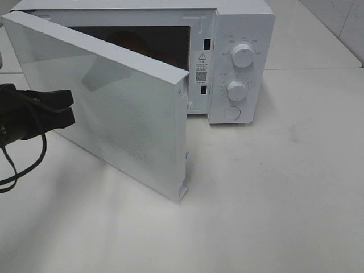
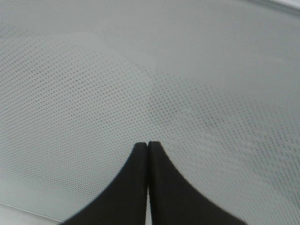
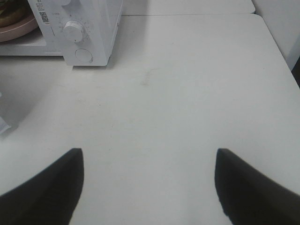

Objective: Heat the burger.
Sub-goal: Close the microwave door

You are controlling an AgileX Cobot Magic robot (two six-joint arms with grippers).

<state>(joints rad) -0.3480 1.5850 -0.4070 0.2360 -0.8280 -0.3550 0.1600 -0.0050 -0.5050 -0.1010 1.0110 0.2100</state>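
Tightly closed left gripper (image 2: 148, 146) faces microwave door (image 2: 197, 70); right gripper (image 3: 149, 164) gapes empty.

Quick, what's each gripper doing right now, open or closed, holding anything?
Left gripper: jaws closed, holding nothing, facing the microwave door.
Right gripper: jaws open, empty, above the table.

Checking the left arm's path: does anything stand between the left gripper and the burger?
Yes. The partly open microwave door stands between the shut left gripper, which faces its outer side, and the burger on the pink plate inside the microwave.
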